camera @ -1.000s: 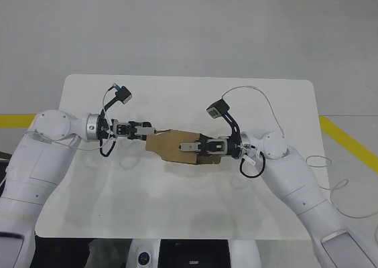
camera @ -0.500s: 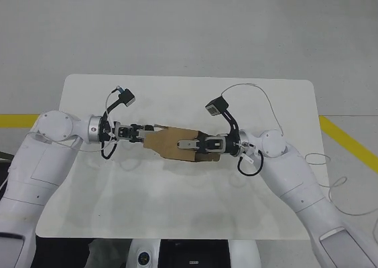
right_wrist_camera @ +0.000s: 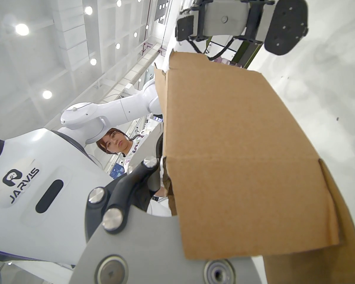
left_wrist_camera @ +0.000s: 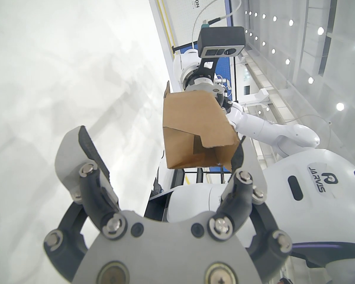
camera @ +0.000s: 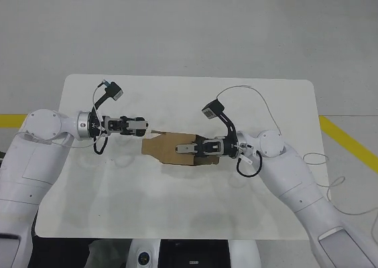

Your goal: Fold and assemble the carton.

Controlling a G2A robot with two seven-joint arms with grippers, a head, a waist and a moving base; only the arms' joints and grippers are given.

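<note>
The left claw (camera: 146, 126): fingers (left_wrist_camera: 90, 149) spread apart, holding nothing, sitting left of centre in the top view. The right claw (camera: 183, 146) is clamped on the carton (camera: 165, 146), one pale finger lying across the top panel and the rest hidden behind cardboard in its own wrist view. The carton is brown and sits at mid-frame over the white surface (camera: 256, 201). It is partly opened into a sleeve, with loose flaps at the end toward frame left. Whether it rests on the surface or hangs just above it I cannot tell. Its long axis runs left to right across the frame, roughly on the line between the two wrists. The right claw has the right-hand end. The free, tapered end points toward the left arm. The left claw is up and left of that free end, near it but not touching, with a strip of bare surface between them. In the left wrist view the open mouth of the carton (left_wrist_camera: 195, 125) faces the spread fingers, cut flap edge nearest. Judgement: folding is under way, with the end flaps not yet closed. The left arm is the nearer one to that end. The coming move probably depends on bringing the empty claw down and right to meet the flap while the right claw keeps the body steady. Risk: a push along the long axis could slide the carton in the grip.
</note>
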